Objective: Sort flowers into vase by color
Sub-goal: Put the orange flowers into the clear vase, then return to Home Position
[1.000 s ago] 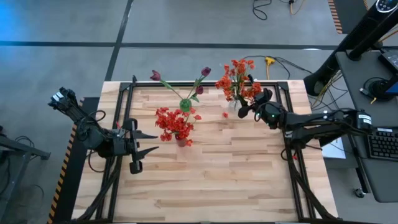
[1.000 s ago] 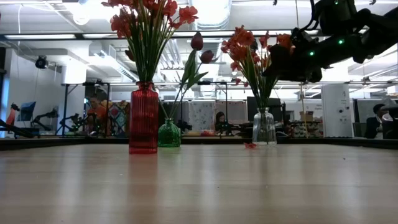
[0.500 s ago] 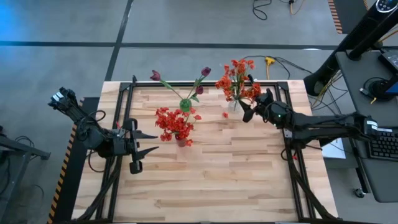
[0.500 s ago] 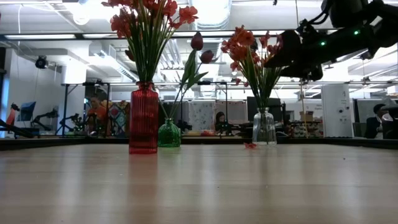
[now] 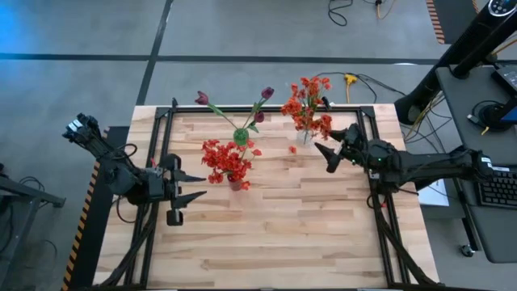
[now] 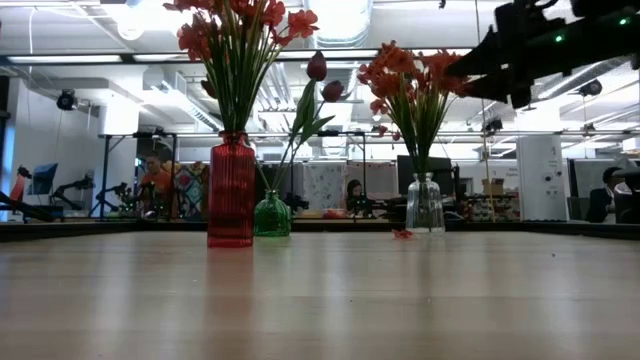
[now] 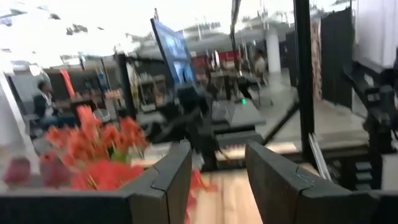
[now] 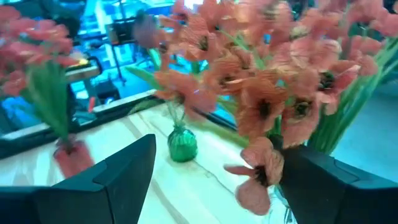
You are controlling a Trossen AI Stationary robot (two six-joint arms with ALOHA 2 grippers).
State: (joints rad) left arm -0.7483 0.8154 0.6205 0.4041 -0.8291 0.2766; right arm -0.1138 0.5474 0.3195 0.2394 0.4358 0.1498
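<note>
High view: right gripper [image 5: 330,156] spread, empty, just beside the upright orange-red flowers [image 5: 307,105] in their clear vase [image 6: 425,205]; left gripper [image 5: 187,185], part-open and empty, sits farther off.

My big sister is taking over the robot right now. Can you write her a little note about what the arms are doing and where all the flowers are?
Right tool: open, empty, beside the orange-red flowers in the clear vase, one finger touching them.
Left tool: empty, waiting at the table's left side.
Red flowers stand in the red vase; purple buds in the green vase.
Done: all stems seen are in vases, sorted by color.
Left: one small red bit lies on the table near the clear vase.
</note>
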